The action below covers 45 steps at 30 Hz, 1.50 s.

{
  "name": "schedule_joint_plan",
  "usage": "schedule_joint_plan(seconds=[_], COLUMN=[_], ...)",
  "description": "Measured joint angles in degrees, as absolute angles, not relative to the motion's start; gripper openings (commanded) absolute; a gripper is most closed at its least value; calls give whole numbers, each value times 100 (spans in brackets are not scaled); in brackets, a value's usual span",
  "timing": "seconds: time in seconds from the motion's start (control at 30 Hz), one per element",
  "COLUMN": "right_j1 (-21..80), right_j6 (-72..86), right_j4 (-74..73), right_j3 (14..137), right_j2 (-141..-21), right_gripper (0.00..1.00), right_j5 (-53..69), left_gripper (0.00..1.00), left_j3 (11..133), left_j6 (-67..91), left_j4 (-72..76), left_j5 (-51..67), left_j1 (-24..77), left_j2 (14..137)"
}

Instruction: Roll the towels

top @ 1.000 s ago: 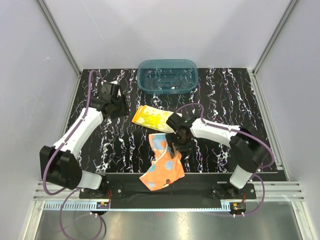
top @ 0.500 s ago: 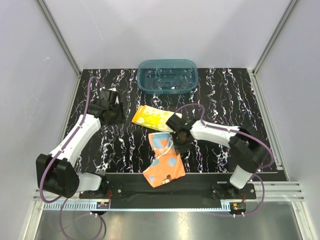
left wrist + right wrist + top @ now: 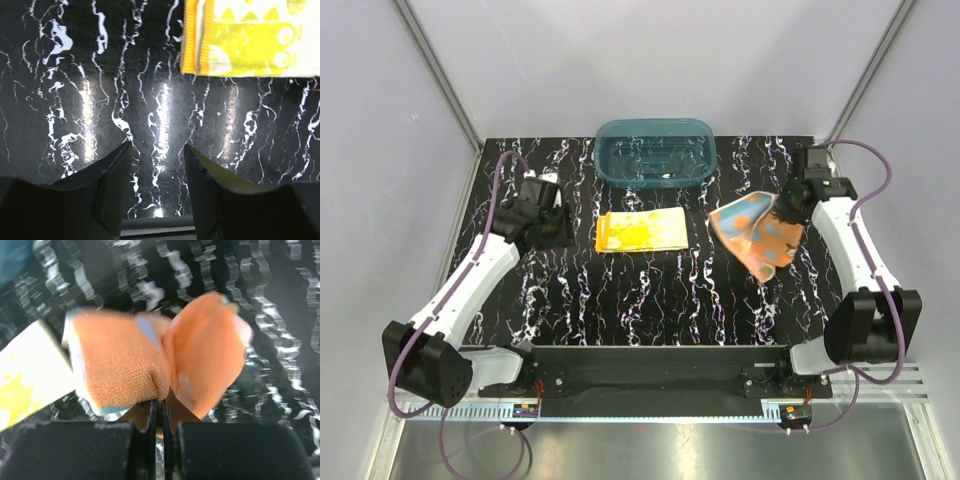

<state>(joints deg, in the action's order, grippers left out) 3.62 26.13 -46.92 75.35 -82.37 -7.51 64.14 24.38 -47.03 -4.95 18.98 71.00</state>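
Progress: neither towel is rolled yet. The yellow towel (image 3: 642, 231) is lying folded flat; I am hovering the left gripper (image 3: 157, 148), jaws partly apart and empty, at its 9 o'clock. At its 3 o'clock I am holding the orange towel (image 3: 757, 235), bunched, with the right gripper (image 3: 161, 415) clamped on a fold.

Non-task items from my cams: teal translucent tub (image 3: 655, 152), upright, top centre of the overhead frame, at the far edge of the table (image 3: 620, 290). Tabletop is black with white marble veining. Pale grey walls (image 3: 650, 60) behind and at both sides. Aluminium posts (image 3: 435, 70) run diagonally at upper left and upper right. Metal rail (image 3: 650, 410) runs along the bottom.
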Motion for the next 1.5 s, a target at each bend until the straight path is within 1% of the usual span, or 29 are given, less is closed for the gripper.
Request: schedule_joint_plan(seconds=[0.03, 0.1, 0.13, 0.2, 0.23, 0.3, 0.4, 0.43, 0.47, 0.57, 0.6, 0.67, 0.7, 0.77, 0.87, 1.03, 1.17, 1.33, 1.5], right_j1=[202, -167, -373, -650, -749, -823, -742, -703, -650, -414, -309, 45, 270, 644, 1170, 1459, 1527, 1682, 1890], right_j6=[2580, 2530, 2530, 2502, 2497, 2510, 2528, 2530, 2530, 2528, 2532, 2556, 2582, 2655, 2727, 2790, 2834, 2851, 3013], right_j4=[-4742, -4831, -4873, -4943, -4939, -4906, -4825, -4790, -4748, -4449, -4324, -4005, -3822, -3531, -3223, -3050, -2971, -2921, -2436], right_j3=[7583, 7719, 7804, 8009, 8079, 8108, 7996, 7977, 7959, 7791, 7703, 7513, 7454, 7437, 7752, 8597, 8917, 8958, 8355], right_j2=[-8311, -8554, -8729, -9091, -9249, -9463, -9474, -9456, -9437, -9266, -9194, -9067, -9054, -9159, -9773, -11222, -11915, -12304, -12278], right_gripper=[10, 46, 71, 80, 81, 81, 82, 81, 74, 70, 66, 62, 57, 53, 48, 41, 39, 38, 38], right_j5=[-766, -755, -727, -657, -626, -458, -64, 40, 152, 633, 810, 1273, 1520, 1951, 2436, 2679, 2733, 2781, 3004], left_gripper=[50, 50, 50, 50, 50, 50, 50, 50, 50, 49, 49, 49, 49, 49, 48, 47, 47, 47, 47], left_j3=[6460, 6595, 6661, 6805, 6860, 6969, 7172, 7262, 7343, 7500, 7531, 7594, 7638, 7734, 7920, 8134, 8112, 7955, 7913], left_j6=[2443, 2447, 2449, 2460, 2464, 2475, 2528, 2554, 2582, 2703, 2733, 2788, 2814, 2842, 2856, 2888, 2904, 2897, 2875], left_j4=[-4724, -4751, -4759, -4748, -4746, -4694, -4619, -4582, -4510, -4281, -4198, -4110, -4049, -3979, -3863, -3616, -3472, -3310, -3280], left_j5=[-502, -513, -521, -528, -532, -539, -521, -502, -480, -445, -434, -434, -434, -429, -381, -158, 89, 244, 281], left_j1=[1973, 2126, 2193, 2342, 2397, 2523, 2622, 2639, 2646, 2644, 2644, 2644, 2644, 2641, 2617, 2480, 2220, 1975, 1944], left_j2=[7111, 7168, 7218, 7387, 7467, 7728, 8182, 8372, 8573, 9100, 9275, 9572, 9754, 10029, 10420, 10971, 11157, 11194, 11271])
